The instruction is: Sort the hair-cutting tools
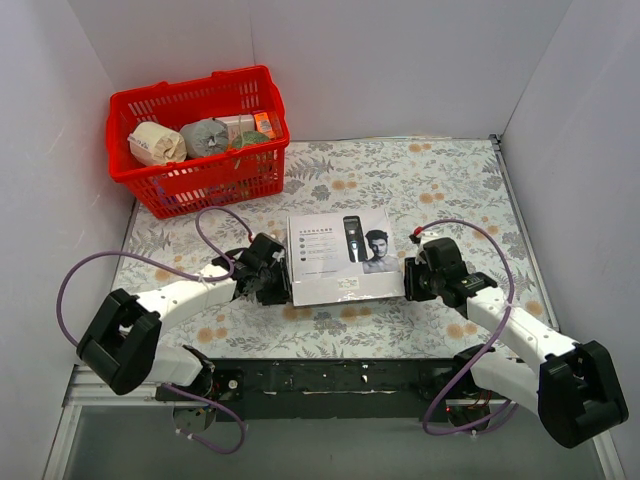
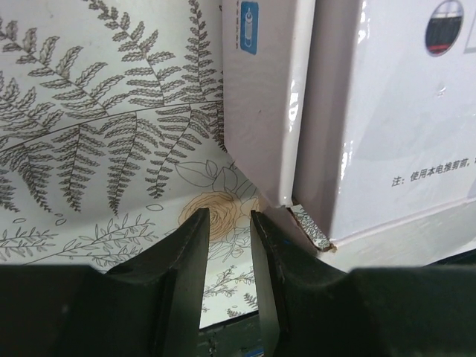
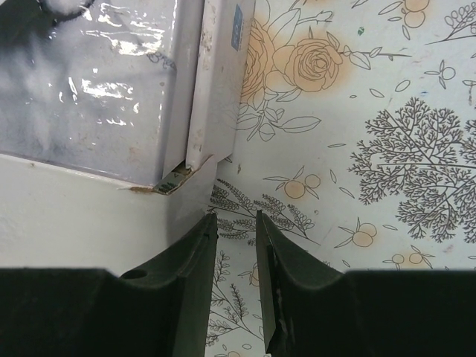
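Kit box [image 1: 340, 258] on floral table [image 1: 440, 180], left jaws and right jaws at its sides — both narrowly parted, empty

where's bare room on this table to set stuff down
Most bare cloth: back right, between red basket, box and right wall. A strip lies before the box, along the near edge. Crowded: back left with the basket, and the box's two sides, flanked by left gripper and right gripper.
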Robot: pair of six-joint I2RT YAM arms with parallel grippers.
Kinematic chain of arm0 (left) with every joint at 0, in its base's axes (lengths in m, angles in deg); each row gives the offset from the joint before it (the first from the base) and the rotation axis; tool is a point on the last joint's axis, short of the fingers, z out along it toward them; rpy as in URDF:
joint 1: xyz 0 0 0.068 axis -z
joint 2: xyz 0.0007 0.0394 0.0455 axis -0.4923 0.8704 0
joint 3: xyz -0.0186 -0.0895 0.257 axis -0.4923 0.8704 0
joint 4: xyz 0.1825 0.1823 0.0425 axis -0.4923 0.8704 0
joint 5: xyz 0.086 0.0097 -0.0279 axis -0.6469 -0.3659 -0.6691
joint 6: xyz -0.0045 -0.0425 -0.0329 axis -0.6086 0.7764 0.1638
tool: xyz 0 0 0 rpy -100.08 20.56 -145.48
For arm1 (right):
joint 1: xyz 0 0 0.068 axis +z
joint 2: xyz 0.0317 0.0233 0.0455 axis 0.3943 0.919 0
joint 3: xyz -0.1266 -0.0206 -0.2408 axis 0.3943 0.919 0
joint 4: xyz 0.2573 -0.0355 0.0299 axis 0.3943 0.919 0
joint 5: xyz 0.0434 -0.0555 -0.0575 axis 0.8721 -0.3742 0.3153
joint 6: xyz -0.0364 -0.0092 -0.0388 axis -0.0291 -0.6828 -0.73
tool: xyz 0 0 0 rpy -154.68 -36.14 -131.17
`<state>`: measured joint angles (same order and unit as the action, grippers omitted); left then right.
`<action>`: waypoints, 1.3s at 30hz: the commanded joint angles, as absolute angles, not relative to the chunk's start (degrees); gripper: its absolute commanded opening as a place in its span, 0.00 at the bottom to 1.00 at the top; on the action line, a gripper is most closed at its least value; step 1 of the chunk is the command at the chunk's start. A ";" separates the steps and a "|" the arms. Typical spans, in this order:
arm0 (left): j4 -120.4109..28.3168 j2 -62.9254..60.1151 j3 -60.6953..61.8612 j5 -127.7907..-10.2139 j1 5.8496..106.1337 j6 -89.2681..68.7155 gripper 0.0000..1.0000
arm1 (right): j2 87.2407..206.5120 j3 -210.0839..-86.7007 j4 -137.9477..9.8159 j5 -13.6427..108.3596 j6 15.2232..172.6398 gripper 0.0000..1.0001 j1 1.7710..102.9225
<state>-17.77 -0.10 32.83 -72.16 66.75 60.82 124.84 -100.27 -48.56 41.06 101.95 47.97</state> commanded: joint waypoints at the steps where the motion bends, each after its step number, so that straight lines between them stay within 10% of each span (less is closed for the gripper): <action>1: -16.44 -3.51 31.53 -74.01 67.64 60.94 0.29 | 125.56 -99.57 -52.71 45.69 102.94 0.36 49.41; 39: -16.35 -3.16 31.71 -74.89 67.64 60.41 0.29 | 125.12 -101.85 -51.13 48.50 104.69 0.36 50.73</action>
